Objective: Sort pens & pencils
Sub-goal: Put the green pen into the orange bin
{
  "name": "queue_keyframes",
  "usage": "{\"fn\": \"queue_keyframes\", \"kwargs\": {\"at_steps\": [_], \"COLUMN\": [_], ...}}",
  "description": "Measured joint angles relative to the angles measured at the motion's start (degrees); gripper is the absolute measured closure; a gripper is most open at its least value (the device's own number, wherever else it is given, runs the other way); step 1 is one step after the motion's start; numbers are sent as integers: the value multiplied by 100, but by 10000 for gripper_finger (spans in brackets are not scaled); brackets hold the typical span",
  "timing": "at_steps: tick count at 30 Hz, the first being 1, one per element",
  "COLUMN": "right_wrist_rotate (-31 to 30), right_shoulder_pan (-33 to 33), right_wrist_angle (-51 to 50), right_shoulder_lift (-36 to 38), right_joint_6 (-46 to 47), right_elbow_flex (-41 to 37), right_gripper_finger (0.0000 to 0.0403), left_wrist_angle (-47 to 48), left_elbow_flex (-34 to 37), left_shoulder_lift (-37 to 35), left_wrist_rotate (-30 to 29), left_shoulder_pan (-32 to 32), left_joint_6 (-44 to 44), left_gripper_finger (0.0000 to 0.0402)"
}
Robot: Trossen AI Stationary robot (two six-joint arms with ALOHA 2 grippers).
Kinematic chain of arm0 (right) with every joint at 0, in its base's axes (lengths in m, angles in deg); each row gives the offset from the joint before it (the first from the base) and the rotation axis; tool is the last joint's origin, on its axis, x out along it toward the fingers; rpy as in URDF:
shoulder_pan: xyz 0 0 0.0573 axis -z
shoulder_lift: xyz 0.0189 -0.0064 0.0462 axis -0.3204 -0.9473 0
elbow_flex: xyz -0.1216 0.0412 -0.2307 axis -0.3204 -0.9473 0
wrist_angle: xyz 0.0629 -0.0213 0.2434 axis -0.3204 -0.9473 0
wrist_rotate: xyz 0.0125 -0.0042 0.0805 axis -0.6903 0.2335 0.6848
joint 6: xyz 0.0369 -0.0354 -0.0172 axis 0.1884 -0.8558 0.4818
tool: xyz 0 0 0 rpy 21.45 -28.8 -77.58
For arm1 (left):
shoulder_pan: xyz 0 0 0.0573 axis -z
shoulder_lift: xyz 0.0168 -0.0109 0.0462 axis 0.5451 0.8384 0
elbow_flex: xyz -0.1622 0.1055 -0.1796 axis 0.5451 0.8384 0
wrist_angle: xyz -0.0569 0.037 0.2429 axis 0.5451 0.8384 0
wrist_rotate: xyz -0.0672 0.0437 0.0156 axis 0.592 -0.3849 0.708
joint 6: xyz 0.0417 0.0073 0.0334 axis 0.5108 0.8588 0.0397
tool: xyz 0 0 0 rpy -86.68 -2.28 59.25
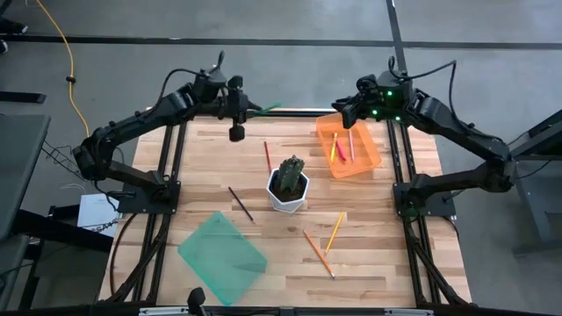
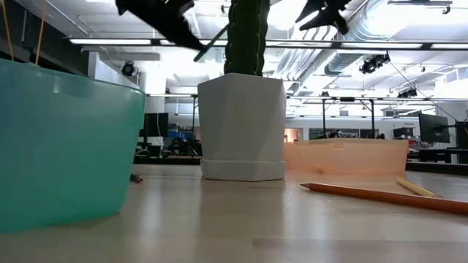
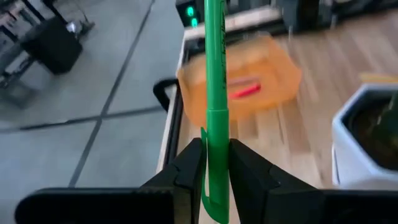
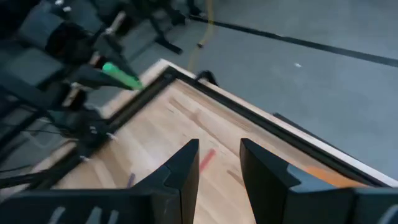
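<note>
Nearest, lower left of the high view: teal tray (image 1: 222, 257), flat on the table (image 1: 386, 263). No sticks made out inside it from above.

Lower middle — orange pencil (image 1: 318, 253) and yellow-orange pencil (image 1: 335, 232), lying close together, apart from both trays. Dark pencil (image 1: 241, 204) just left of the white pot (image 1: 288, 197) with the cactus (image 1: 291, 171). Red pencil (image 1: 267, 156) above the pot, toward the upper middle. All four loose on the wood, none in a tray yet.

Upper right: orange tray (image 1: 369, 162) holding the yellow pen (image 1: 334, 147) and the pink-red pen (image 1: 351, 145) side by side.

Top of frame, left of centre: left gripper (image 3: 216, 146) clamped narrowly on the green pen (image 3: 215, 74), gripped low on the barrel near the clip end, most of the length sticking out past the fingers toward the orange tray. Held above the table's far edge, not touching anything else.

Top of frame, right of centre: right gripper (image 4: 219, 149), above the far corner of the orange tray, jaws apart, nothing between them.

Handling, as a guess — pen light, rigid, smooth plastic; likely to pivot or slip when pinched so near one end, so a mid-barrel hold safer. Pencils thin and low on the wood; best pinched across the middle, straight down.
</note>
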Motion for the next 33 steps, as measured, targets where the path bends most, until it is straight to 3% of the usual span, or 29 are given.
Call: {"fn": "queue_keyframes", "kwargs": {"at_steps": [18,25,33], "right_wrist_rotate": [1815,2353,2755], "right_shoulder_pan": [115,393,563], "right_wrist_angle": [3808,4193,4960], "right_shoulder_lift": [-4,-123,-804], "right_joint_6": [572,722,761], "right_elbow_flex": [-1425,-1545,-1543], "right_gripper_finger": [295,294,294], "left_wrist_angle": [-1352,-1818,-2102], "left_elbow_flex": [-113,-113,-115], "left_shoulder_lift": [332,619,750], "left_wrist_rotate": [971,1287,1436], "left_shoulder_pan": [-305,-295,-295], "left_joint_6": [-1528,-1966,-2196], "left_gripper_finger": [346,346,346]}}
